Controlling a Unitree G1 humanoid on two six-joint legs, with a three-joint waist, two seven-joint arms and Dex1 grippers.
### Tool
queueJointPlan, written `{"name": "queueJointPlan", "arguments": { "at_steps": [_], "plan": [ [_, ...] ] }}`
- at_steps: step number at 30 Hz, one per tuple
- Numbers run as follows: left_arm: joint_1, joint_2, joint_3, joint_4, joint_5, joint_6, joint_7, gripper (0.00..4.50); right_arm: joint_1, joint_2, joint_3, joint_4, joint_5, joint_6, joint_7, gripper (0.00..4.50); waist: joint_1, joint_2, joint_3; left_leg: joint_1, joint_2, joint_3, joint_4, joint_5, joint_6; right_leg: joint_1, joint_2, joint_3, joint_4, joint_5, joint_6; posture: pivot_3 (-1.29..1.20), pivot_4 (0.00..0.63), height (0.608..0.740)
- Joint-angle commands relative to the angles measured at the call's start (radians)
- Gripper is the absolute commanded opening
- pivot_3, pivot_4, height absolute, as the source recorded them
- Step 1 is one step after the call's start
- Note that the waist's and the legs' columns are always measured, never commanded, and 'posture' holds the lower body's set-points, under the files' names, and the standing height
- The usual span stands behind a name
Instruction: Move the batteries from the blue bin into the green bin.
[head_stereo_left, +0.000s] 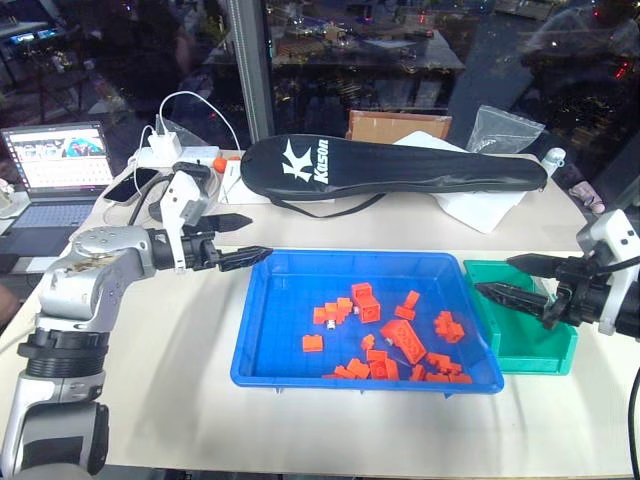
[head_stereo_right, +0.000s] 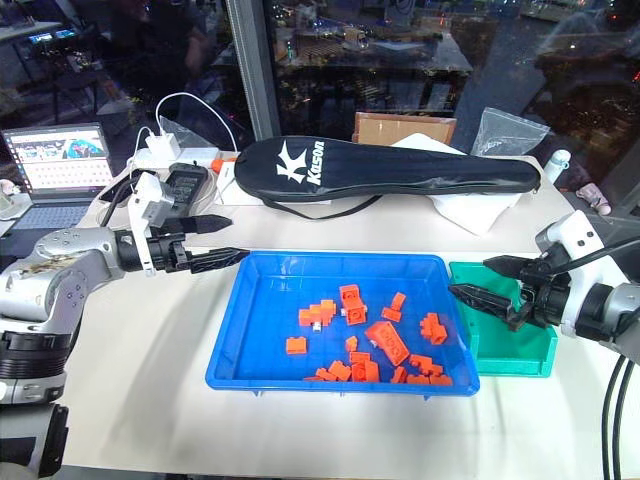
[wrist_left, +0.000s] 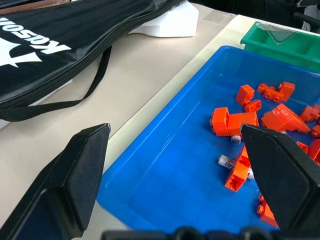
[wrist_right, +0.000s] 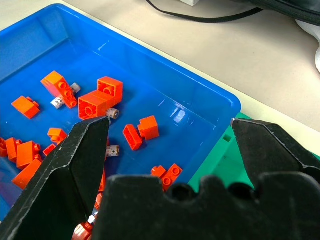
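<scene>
Two grippers are flanking the blue bin (head_stereo_left: 290, 340), which is sitting in the middle of the pale table (head_stereo_left: 170, 400). Left of the bin, a laptop (head_stereo_left: 62, 165) is standing open at the table's far corner, with a white charger (head_stereo_left: 160, 148) beside it. The left gripper (head_stereo_left: 243, 238) is hovering just off the bin's far left corner, its fingers spread apart and holding nothing. Inside the bin, orange bricks (head_stereo_left: 385, 335) are lying scattered, mostly toward its near right part. Several batteries (wrist_right: 113, 113) are lying among them: small pale cylinders, one (wrist_right: 59, 102) touching a brick, another (wrist_right: 112, 150) loose on the blue floor; the left wrist view is also showing one (wrist_left: 227, 162) beside a brick. Behind the bin, a black racket bag (head_stereo_left: 400, 170) is lying across the table. Just right of the bin, nearly touching it, the green bin (head_stereo_left: 535, 350) is standing. The right gripper (head_stereo_left: 510, 278) is hanging over the green bin's left edge, jaws wide apart and empty.
</scene>
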Motion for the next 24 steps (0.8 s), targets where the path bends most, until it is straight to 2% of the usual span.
{"name": "queueJointPlan", "arguments": {
  "at_steps": [1,7,10,12,16,24],
  "plan": [
    [-0.047,-0.010,0.007,0.014,-0.025,-0.002,-0.021,4.50,-0.001,-0.020,-0.050,-0.035,0.011,0.007,-0.006,4.48,0.000,0.000,0.000,0.000,0.000,0.000,0.000,0.000,0.000,0.000,0.000,0.000,0.000,0.000,0.000,0.00,0.150,0.708],
    [-0.132,-0.031,-0.055,0.012,-0.063,0.042,-0.113,4.50,-0.023,-0.052,-0.014,-0.104,0.039,0.063,-0.033,4.48,0.003,0.001,0.000,-0.001,-0.001,-0.003,0.001,0.000,0.000,0.002,0.000,-0.003,0.000,0.000,0.000,0.00,0.150,0.708],
    [-0.146,-0.015,-0.086,-0.046,-0.110,0.081,-0.194,4.50,-0.098,-0.042,0.076,-0.162,0.076,0.122,-0.095,4.48,-0.006,0.003,-0.002,-0.001,-0.001,-0.003,0.001,0.000,0.000,0.001,0.000,-0.003,0.000,0.000,0.000,0.00,0.150,0.708],
    [-0.146,0.007,-0.126,-0.071,-0.088,0.064,-0.241,4.50,-0.117,-0.040,0.144,-0.202,0.084,0.164,-0.126,4.48,-0.010,0.004,-0.002,-0.001,-0.001,-0.004,0.000,0.000,0.000,0.000,0.000,-0.003,0.001,0.000,0.000,0.00,0.150,0.708],
    [-0.122,0.043,-0.174,-0.134,-0.072,0.043,-0.305,4.50,-0.137,0.043,0.298,-0.223,0.052,0.219,-0.233,4.48,-0.008,0.003,-0.003,-0.001,-0.001,-0.007,0.000,0.000,0.000,0.001,0.001,-0.005,0.000,0.000,-0.001,0.00,0.150,0.708],
    [-0.075,0.076,-0.178,-0.172,-0.061,0.018,-0.327,4.50,-0.188,0.175,0.446,-0.210,0.012,0.291,-0.351,4.48,-0.001,0.004,-0.004,-0.003,-0.001,-0.008,0.002,0.000,0.000,0.000,0.000,-0.006,0.001,0.000,-0.001,0.00,0.150,0.708]
  ]
}}
